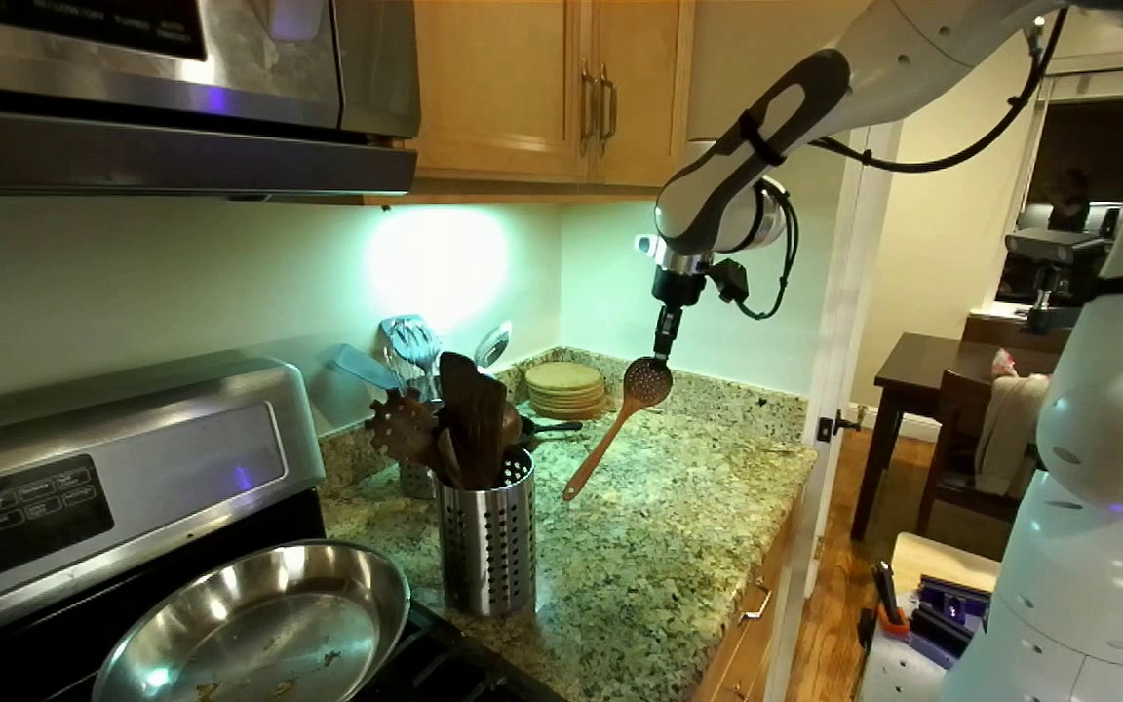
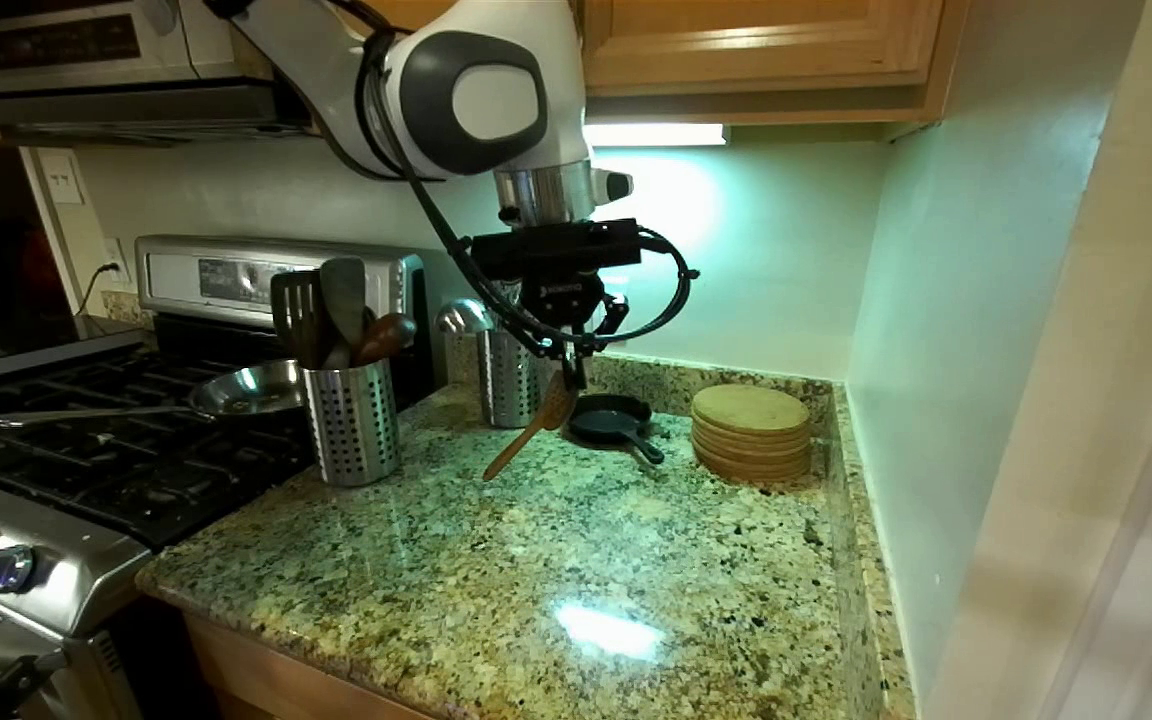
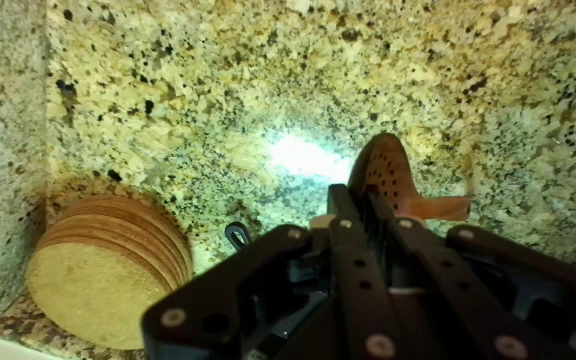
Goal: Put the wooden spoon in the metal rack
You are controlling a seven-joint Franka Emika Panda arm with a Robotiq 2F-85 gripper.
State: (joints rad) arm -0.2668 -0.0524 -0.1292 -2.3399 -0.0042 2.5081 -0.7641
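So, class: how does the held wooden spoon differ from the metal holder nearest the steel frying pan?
The wooden spoon is brown; the metal holder is silver. The spoon tilts, handle downward, in the gripper; the holder stands upright on the counter. The spoon is slim-handled; the holder is cylindrical, with utensils inside. Both have small holes.
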